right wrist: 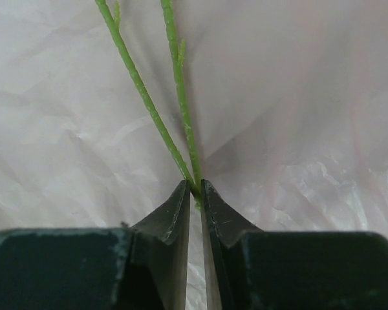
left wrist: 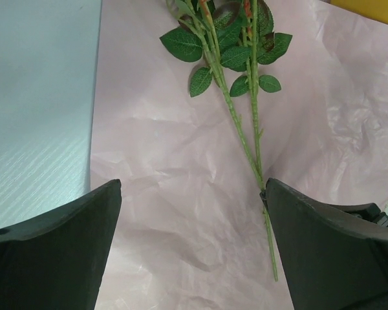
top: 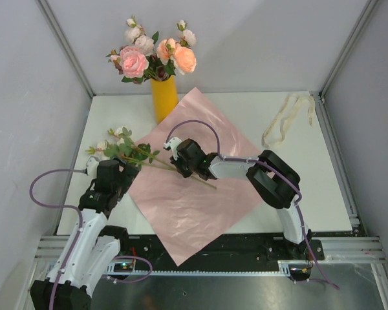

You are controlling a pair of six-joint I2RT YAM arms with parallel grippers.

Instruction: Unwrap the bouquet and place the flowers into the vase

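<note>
**Item record: table with an unwrapped bouquet, both arms over the paper**

1. Tall yellow-orange smooth cylindrical vase (top: 164,100). It stands upright at the upper centre of the top view, at the far corner of the paper. A bunch of pink, peach and cream roses with dark green leaves (top: 154,55) is in its mouth.

2. Crumpled pale pink square paper sheet (top: 194,200). It lies flat and open on the white table (top: 310,181), set as a diamond, with its near corner hanging over the table's front edge.

3. Two loose thin green leafy stems with pale blooms (top: 137,155). They lie side by side on the sheet. The blooms are off its left edge at centre left, and the cut ends point to lower right. In the left wrist view the leaves sit at the top of the frame.

4. Cream ribbon strip (top: 286,119). It lies loose and looped at the upper right of the table, well apart from the sheet.

5. Right gripper (right wrist: 195,187). It is at the centre of the top view, low over the sheet. Its jaws are drawn almost together and pinch both stems where they meet.

6. Left gripper (left wrist: 191,194). It is at centre left of the top view, beside the leaves. Its jaws are spread wide with nothing between them but paper. The stems pass just beside the right-hand finger (left wrist: 330,252).
</note>
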